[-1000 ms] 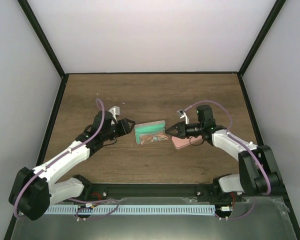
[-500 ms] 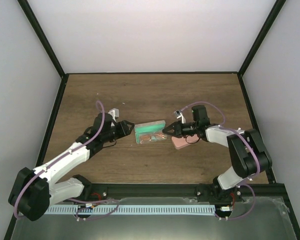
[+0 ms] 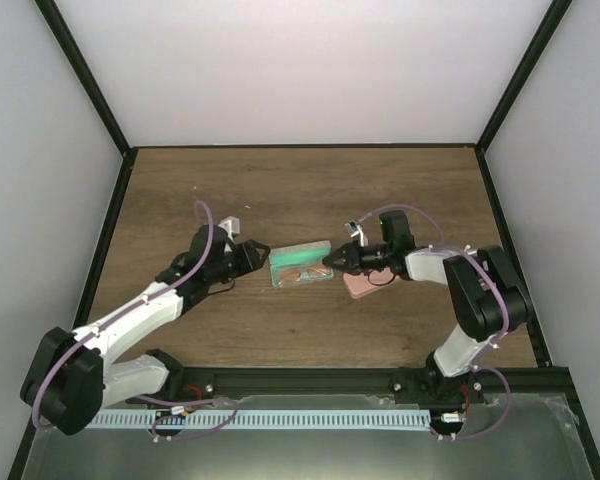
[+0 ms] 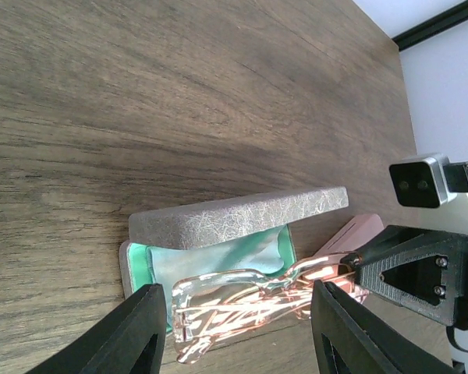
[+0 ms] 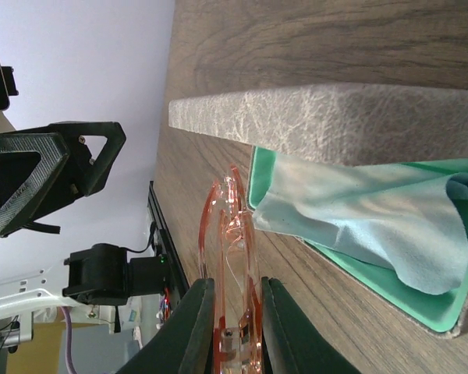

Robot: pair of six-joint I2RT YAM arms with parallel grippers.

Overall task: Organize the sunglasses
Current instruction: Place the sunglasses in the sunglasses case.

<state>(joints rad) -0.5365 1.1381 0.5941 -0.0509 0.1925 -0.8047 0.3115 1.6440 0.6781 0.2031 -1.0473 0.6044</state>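
Right gripper: clamped on the sunglasses, with one finger pressed to each side of the folded frame.
Left gripper: jaws stood apart and held nothing. It was poised at the left end of the case, and the sunglasses showed in the gap between its fingers in the wrist view.
Sunglasses: an orange-tinted pair with a translucent frame. They were held on edge at the open front of the grey case, just beside the rim of the green-lined tray. Whether they touched the rim or the table could not be told.
Grey case: open at mid-table between the two arms. Its textured lid was raised and the green lining was exposed.
Cloth: light blue, lying crumpled inside the green tray.
Pink case: lay on the table to the right of the grey case, partly under the right gripper. Whether it was open or shut could not be told.
Table: dark wood grain. Both arms reached in from the near edge toward the grey case.
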